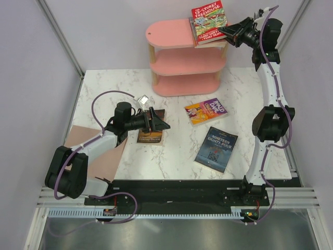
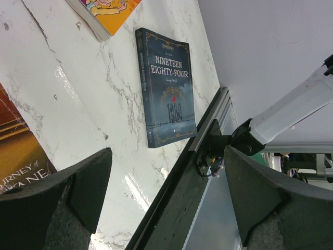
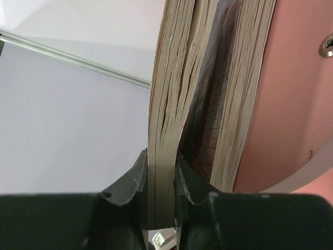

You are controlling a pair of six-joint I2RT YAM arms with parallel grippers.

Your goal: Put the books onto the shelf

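The pink three-tier shelf (image 1: 171, 32) stands at the back of the marble table. On its top board, the red Treehouse book (image 1: 209, 22) lies over another book. My right gripper (image 1: 229, 34) is shut on the Treehouse book's edge. In the right wrist view the fingers pinch its pages (image 3: 174, 78), beside the second book (image 3: 244, 94) and the pink board (image 3: 291, 104). My left gripper (image 1: 158, 121) hangs open above a dark brown book (image 1: 151, 136) and holds nothing. The purple-yellow Roald Dahl book (image 1: 206, 111) and the dark blue Nineteen Eighty-Four (image 1: 216, 148) lie flat mid-table. The blue book (image 2: 166, 86) also shows in the left wrist view.
A tan-pink flat sheet (image 1: 99, 151) lies under the left arm at the table's left edge. A small camera is mounted behind the left gripper. A black rail (image 1: 182, 185) runs along the near edge. Grey walls close in both sides.
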